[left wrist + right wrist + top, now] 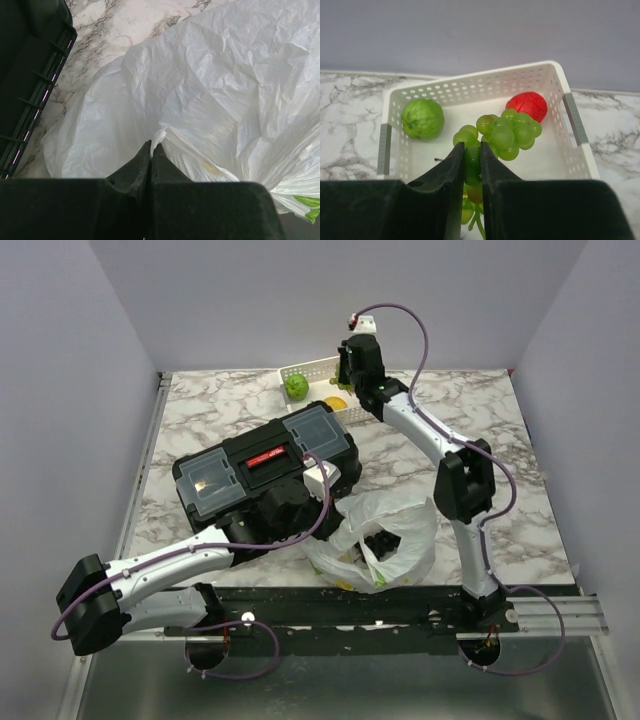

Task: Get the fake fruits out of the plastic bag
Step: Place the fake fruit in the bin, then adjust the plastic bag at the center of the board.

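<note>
Left of the left jaws stands the black toolbox (30,75). These jaws are pressed together, apparently pinching a fold of the plastic bag (210,90), which spreads ahead and to their right across the counter (125,25). A yellowish spot shows through just right of the tips.

The right jaws are clamped on the grape bunch (512,130). Its long axis runs forward and slightly right, over the white basket (470,80). A green fruit (422,118) lies ahead-left and a red fruit (527,106) ahead-right. Letting go looks unobstructed.
</note>
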